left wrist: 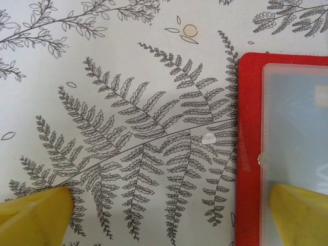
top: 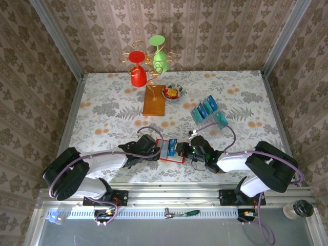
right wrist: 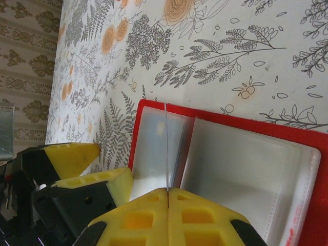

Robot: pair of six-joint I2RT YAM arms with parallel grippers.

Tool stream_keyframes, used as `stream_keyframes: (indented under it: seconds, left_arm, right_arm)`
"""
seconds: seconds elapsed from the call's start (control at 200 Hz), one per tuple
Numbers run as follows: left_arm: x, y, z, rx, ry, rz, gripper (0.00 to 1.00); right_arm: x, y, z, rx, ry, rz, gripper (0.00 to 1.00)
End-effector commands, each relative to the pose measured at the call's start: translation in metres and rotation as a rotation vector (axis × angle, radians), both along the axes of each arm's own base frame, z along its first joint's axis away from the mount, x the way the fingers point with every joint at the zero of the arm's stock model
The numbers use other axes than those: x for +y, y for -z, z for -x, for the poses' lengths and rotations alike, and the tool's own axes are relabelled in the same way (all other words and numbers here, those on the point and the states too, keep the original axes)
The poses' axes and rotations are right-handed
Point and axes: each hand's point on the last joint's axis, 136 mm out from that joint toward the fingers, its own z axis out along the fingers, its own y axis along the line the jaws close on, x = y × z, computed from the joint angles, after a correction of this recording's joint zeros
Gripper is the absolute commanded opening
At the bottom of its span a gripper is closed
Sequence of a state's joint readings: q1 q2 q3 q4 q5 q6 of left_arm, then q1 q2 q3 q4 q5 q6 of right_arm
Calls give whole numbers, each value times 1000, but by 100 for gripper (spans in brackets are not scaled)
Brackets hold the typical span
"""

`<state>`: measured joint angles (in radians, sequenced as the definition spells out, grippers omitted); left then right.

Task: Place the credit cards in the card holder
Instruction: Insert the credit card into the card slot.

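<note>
Red card holder (left wrist: 248, 128) under wide-open left end effector (left wrist: 169, 215); right end effector (right wrist: 167, 192) pinches credit card (top: 172, 144).

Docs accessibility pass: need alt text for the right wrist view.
Right end effector, shut on a credit card seen edge-on, over the clear sleeves of the open red card holder. Left end effector open beside it.
</note>
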<state>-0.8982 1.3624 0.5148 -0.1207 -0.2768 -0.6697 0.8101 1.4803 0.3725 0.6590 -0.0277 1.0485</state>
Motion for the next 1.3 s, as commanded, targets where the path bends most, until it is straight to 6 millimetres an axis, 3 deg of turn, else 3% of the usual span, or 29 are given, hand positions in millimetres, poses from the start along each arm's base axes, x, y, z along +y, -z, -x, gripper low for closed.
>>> stream_keyframes:
  seconds: [0.0,0.955,1.295]
  left_arm:
    - [29,23,24,93,-41,-93,100]
    - [31,27,27,98,-41,-95,100]
    - [27,20,22,82,-35,-88,100]
  right_arm:
    - [-3,1,-5,-17,51,-12,0]
    - [-5,20,-3,42,133,-95,0]
    - [-5,25,0,52,122,-68,0]
